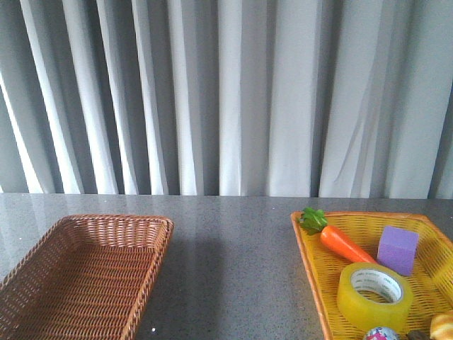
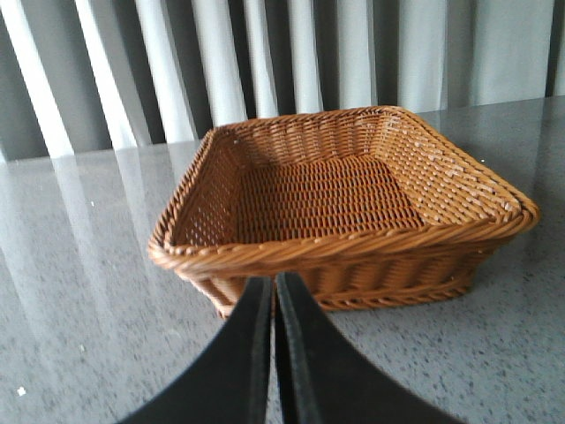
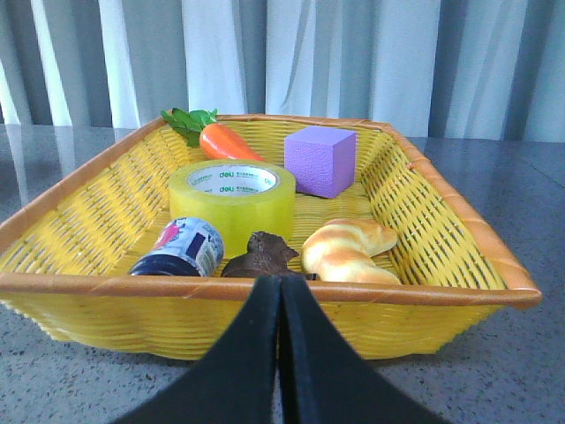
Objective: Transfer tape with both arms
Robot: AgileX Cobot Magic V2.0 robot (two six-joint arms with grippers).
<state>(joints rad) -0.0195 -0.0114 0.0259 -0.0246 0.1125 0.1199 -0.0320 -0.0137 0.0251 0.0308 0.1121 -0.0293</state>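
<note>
While it lies flat in the yellow basket [image 1: 322, 283], hole upward, the tape [image 1: 374, 296] touches neither arm — it sits on the basket floor near the middle, its white printed core showing. Beyond it, toward the curtain [image 1: 226, 92], a carrot [image 1: 343, 243] with green leaves lies slantwise in the far left corner, and a purple cube [image 1: 397, 248] stands in the far right part, just beside the tape but apart from it. On the robot's side of the tape, the right wrist view shows a small jar [image 3: 179, 250] lying on its side with a colourful label, a dark brown lump [image 3: 261, 255] I cannot identify, and a croissant [image 3: 347, 250], all three in a row along the near wall.

Outside that near wall the right fingers [image 3: 281, 291] point nearly level, a hand's breadth above the bench [image 1: 233, 269], pressed together with no gap, holding nothing.

Well apart on the left of the bench stands a brown wicker basket [image 2: 335, 252] with nothing in it. At its near rim the left fingers [image 2: 274, 287] are likewise closed on nothing — only a thin slit shows between them.
</note>
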